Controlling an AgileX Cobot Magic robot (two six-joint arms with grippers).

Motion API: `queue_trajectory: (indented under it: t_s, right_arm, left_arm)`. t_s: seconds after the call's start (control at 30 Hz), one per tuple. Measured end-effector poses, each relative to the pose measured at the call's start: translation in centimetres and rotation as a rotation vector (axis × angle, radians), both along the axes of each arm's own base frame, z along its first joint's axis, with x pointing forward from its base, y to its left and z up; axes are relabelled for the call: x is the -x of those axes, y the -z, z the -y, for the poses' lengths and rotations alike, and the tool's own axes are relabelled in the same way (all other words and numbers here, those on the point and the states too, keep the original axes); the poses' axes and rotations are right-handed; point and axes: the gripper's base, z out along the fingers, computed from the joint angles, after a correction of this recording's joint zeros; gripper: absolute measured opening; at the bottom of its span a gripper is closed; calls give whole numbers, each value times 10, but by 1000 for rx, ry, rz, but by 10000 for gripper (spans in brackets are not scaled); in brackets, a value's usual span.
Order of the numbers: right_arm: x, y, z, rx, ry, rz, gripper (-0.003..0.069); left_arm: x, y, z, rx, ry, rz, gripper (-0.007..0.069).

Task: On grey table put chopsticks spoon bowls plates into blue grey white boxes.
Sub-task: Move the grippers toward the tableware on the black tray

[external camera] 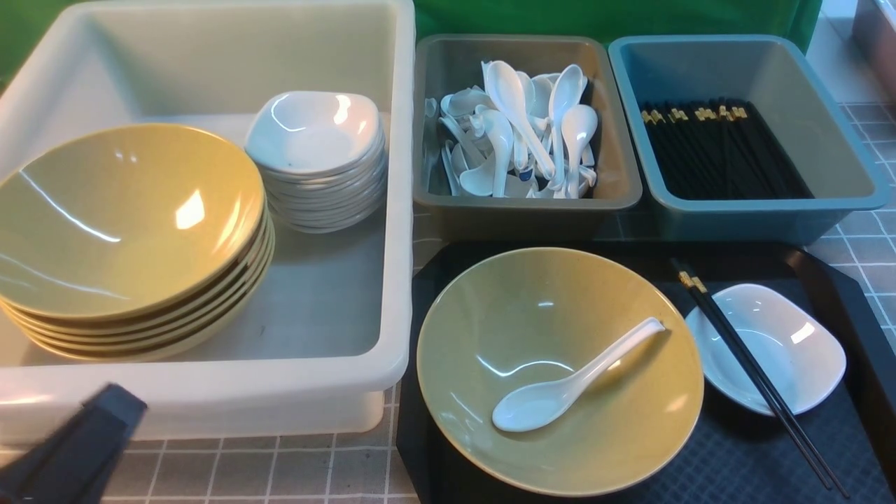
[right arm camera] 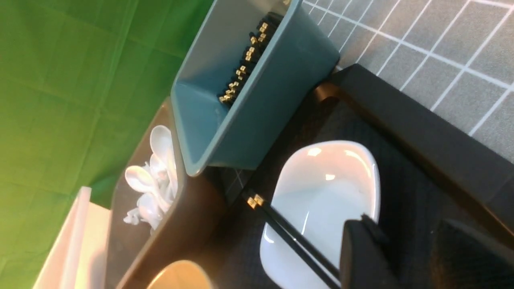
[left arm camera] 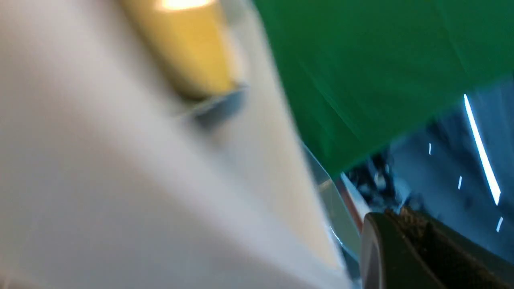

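1 bowl (external camera: 532,315) with 1 spoon (external camera: 539,406) lying in it and 1 plate (external camera: 791,350) with 2 chopsticks (external camera: 752,371) across it wait unsorted on the black tray (external camera: 770,462). The white box (external camera: 392,210) holds a bowl stack (external camera: 126,210) and a plate stack (external camera: 315,133), the grey box (external camera: 525,206) a spoon heap (external camera: 511,133), the blue box (external camera: 763,210) a chopstick pile (external camera: 721,154), so the job looks mostly done. The right gripper (right arm camera: 405,245) hovers by the plate, jaws apart and empty; the left gripper (external camera: 115,406), beside the white box, is closed.
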Motion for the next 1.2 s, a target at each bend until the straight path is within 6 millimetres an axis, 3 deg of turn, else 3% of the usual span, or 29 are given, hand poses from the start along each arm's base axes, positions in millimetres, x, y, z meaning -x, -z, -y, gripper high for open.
queue_trajectory:
  t_s: [0.07,0.23,0.27,0.33,0.37,0.47,0.57,0.63,0.67,0.8,0.93,0.97,1.0,1.03,1.1,1.2]
  right_arm:
    - [0,0,0,20,-5,-1,237]
    - [-1,-2,-3,105,-79,22,232]
    - [-1,-3,-3,112,-85,24,232]
    - [3,-19,-6,233,-180,9,195]
    - [4,-23,-7,262,-200,0,186]
    - [5,-76,-12,553,-404,-49,73]
    - [-2,-102,-16,737,-553,-155,13]
    - [-14,-128,-21,880,-683,-262,-1]
    - [-17,-131,-22,899,-703,-284,-1]
    - [-51,-146,-34,1019,-854,-476,-1]
    - [-84,-146,-45,1050,-921,-580,0]
    - [-104,-141,-52,1060,-955,-637,5]
    - [-100,-142,-51,1058,-947,-624,3]
    - [-122,-136,-58,1061,-984,-688,18]
    - [-141,-129,-65,1060,-1016,-746,48]
    - [-168,-115,-73,1049,-1052,-821,110]
  left_arm:
    - [9,-33,4,-193,35,111,-11]
    - [-3,-70,6,-549,129,-1,-11]
    - [-5,-69,6,-561,127,-16,-11]
    - [-23,-88,1,-773,212,-198,-11]
    - [-22,-90,0,-786,212,-199,-11]
    - [-49,-108,-9,-937,280,-396,-11]
    - [-68,-120,-6,-979,359,-470,-11]
    - [-84,-127,4,-1032,462,-484,-11]
    - [-84,-127,4,-1032,462,-484,-11]
    - [-113,-126,35,-1177,657,-481,-11]
    - [-139,-125,72,-1310,763,-457,-11]
    - [-147,-122,87,-1343,795,-454,-11]
    - [-149,-122,89,-1348,799,-451,-11]
    - [-157,-122,104,-1369,820,-436,-11]
    - [-166,-116,126,-1393,870,-421,-11]
    - [-170,-111,142,-1411,907,-412,-11]
